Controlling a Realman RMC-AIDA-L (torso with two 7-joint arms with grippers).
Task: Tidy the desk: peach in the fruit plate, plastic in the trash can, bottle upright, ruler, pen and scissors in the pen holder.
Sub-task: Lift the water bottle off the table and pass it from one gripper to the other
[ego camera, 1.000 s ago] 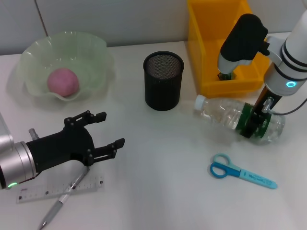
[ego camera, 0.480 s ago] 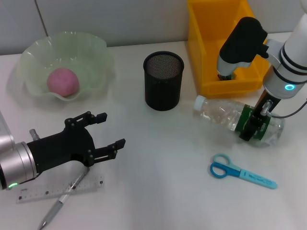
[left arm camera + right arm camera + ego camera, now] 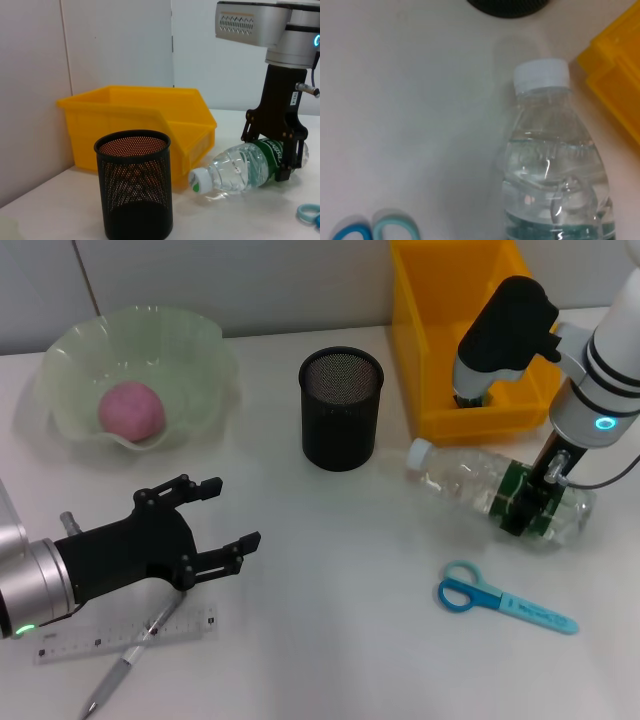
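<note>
Pen and ruler: lie crossed at the near table edge; you could drag both together.
Left pincer: fingers spread apart, empty, hovering just above them.
Scissors: flat, near the bottle.
Bottle: on its side, right pincer clamped across its label; the round body may roll or slip out when tipped upright.
Holder: close to the cap; you might knock it.

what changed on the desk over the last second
The right end effector, closed around the lying bottle at its green label, shifted it slightly; its cap end edged toward the trash can. The left end effector, peach, scissors, ruler and pen stayed put.
</note>
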